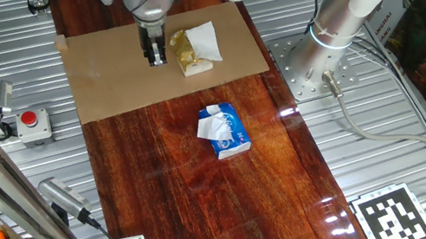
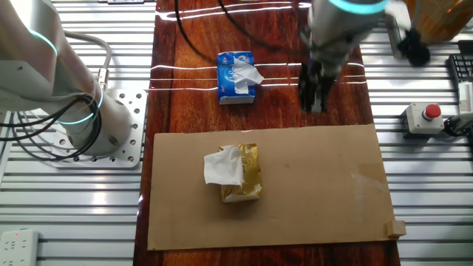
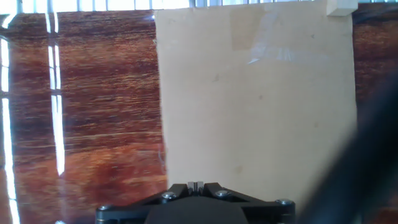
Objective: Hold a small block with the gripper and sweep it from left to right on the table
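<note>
The small block (image 2: 397,228) is a tiny tan cube sitting at a corner of the cardboard sheet (image 2: 310,185). It also shows as the block (image 1: 60,42) in one fixed view and the block (image 3: 339,6) at the top right of the hand view. My gripper (image 1: 156,57) hangs above the cardboard, well away from the block. In the hand view the gripper (image 3: 196,185) has its pads pressed together with nothing between them. The other fixed view shows the gripper (image 2: 315,103) raised off the table (image 1: 223,209).
A yellowish crumpled lump with white paper (image 1: 191,49) lies on the cardboard just right of the gripper. A blue-and-white packet (image 1: 224,131) rests on the wood. The arm's base column (image 1: 335,27) stands at the back right. A red button box (image 1: 34,123) sits on the ribbed metal.
</note>
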Controlling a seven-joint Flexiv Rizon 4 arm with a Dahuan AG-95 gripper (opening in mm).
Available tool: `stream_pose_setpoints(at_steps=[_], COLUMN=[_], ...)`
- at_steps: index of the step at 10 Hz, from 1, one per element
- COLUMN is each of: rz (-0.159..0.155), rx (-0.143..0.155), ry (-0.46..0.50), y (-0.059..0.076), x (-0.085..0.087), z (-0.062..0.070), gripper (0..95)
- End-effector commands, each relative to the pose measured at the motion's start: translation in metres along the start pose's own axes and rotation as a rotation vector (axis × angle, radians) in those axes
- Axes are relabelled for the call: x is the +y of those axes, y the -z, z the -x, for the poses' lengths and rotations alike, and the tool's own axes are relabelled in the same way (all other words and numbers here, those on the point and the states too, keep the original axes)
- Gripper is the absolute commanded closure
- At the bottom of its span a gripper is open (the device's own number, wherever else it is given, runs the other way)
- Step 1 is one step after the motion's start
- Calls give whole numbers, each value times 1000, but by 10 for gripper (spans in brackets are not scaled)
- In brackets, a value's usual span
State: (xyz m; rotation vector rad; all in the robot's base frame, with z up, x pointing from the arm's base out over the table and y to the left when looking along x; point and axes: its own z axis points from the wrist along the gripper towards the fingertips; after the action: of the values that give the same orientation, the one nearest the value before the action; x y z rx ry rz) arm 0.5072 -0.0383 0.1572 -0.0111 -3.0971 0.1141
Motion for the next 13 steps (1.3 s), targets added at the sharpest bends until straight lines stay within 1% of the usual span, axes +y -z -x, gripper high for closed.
stream_pose_setpoints(at_steps=[1, 3, 4, 5, 7, 9, 10, 11, 12, 13], rz=[3, 6, 5, 13, 12, 13, 17, 8, 20, 18], rx=[-1, -2, -2, -2, -5, -7, -8, -10, -11, -11], ry=[16, 36, 44, 47, 59, 71, 77, 95, 96, 101], y=[-9, -16, -19, -21, -25, -33, -38, -42, -46, -50], x=[-21, -43, -50, -59, -72, -85, -95, -105, -114, -120], z=[5, 15, 19, 24, 33, 43, 50, 54, 58, 64], gripper=[950, 950, 950, 950, 950, 950, 950, 950, 950, 950])
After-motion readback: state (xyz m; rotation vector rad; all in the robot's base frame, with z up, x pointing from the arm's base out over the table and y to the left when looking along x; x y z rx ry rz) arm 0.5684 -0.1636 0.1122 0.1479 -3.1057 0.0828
